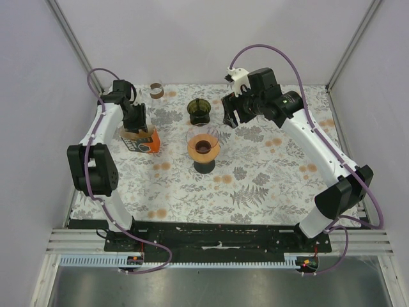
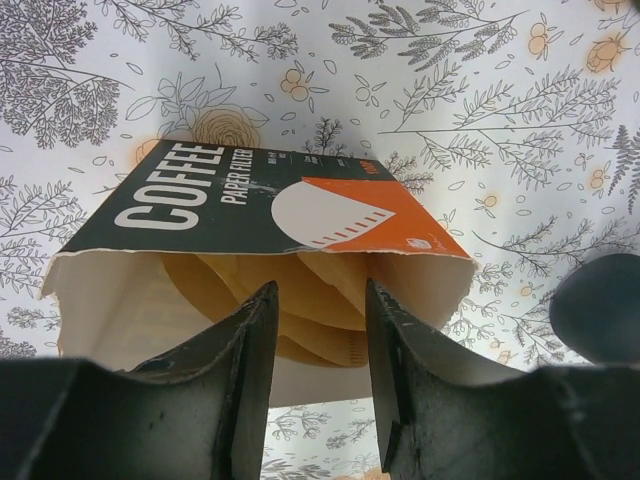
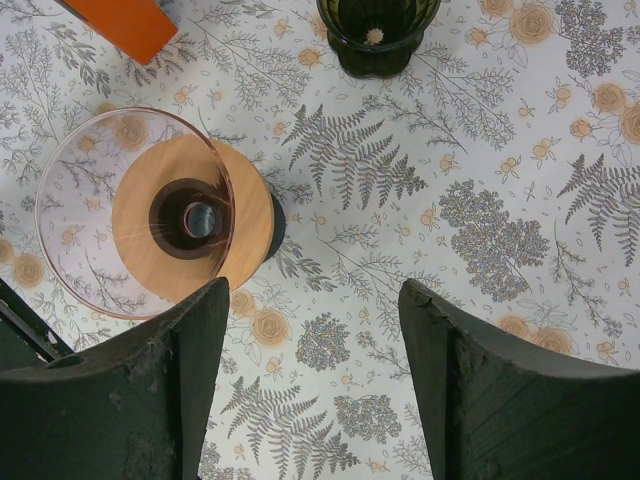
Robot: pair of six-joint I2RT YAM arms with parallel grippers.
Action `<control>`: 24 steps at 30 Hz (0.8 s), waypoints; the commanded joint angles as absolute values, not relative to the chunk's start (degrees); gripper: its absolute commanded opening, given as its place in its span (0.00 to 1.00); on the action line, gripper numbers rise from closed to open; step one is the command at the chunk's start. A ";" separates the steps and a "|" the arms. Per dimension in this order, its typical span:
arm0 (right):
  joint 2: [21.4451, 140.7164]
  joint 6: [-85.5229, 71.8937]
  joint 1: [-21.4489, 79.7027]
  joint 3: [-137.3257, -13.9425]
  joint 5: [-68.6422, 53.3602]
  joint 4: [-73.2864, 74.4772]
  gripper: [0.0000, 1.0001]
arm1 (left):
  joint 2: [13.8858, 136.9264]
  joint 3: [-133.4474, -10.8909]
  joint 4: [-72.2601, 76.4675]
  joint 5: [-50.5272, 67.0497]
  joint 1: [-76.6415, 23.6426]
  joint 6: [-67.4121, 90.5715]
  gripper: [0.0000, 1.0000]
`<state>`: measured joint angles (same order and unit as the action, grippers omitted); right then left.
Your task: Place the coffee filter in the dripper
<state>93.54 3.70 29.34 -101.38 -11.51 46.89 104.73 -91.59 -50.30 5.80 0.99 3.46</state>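
Coffee filters of tan paper (image 2: 215, 285) are stacked inside a dark green and orange cardboard box (image 1: 142, 141). From overhead, that box stands upright at the left of the floral-print surface (image 1: 268, 173), with my left gripper (image 1: 135, 123) right over its torn end. The clear glass cone dripper (image 1: 204, 147), on its wooden collar, stands mid-surface with no filter in it, near a dark green glass cup (image 1: 199, 110); pale walls and metal corner posts close the cell in. On the left wrist camera my fingers (image 2: 230, 370) stand half apart at the box mouth with nothing pinched. I judge I should slip one finger under the top filter's edge and close gently, so only one sheet comes away. On the right wrist camera the right gripper (image 3: 312, 290) hovers just beside the dripper, fingers wide and empty.
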 commanded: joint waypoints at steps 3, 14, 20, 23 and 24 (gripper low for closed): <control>93.52 4.31 29.09 -101.43 -11.16 46.32 0.76 | 105.12 -91.84 -47.90 2.38 0.79 4.92 0.35; 93.25 4.57 29.09 -100.99 -11.42 46.32 0.76 | 106.08 -91.32 -48.17 1.58 0.79 4.57 0.25; 92.90 4.57 29.09 -100.46 -11.34 46.32 0.76 | 107.66 -91.14 -48.07 3.51 0.79 5.71 0.29; 92.81 4.57 29.09 -100.37 -11.16 46.41 0.76 | 107.58 -91.40 -48.08 3.69 0.70 5.89 0.16; 92.90 4.48 29.09 -100.28 -11.25 46.32 0.76 | 107.40 -91.41 -47.90 3.78 0.70 5.80 0.11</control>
<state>93.54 3.99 29.34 -100.55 -11.53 47.27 107.28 -91.42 -49.23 2.52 0.89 4.05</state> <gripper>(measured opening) 0.760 0.184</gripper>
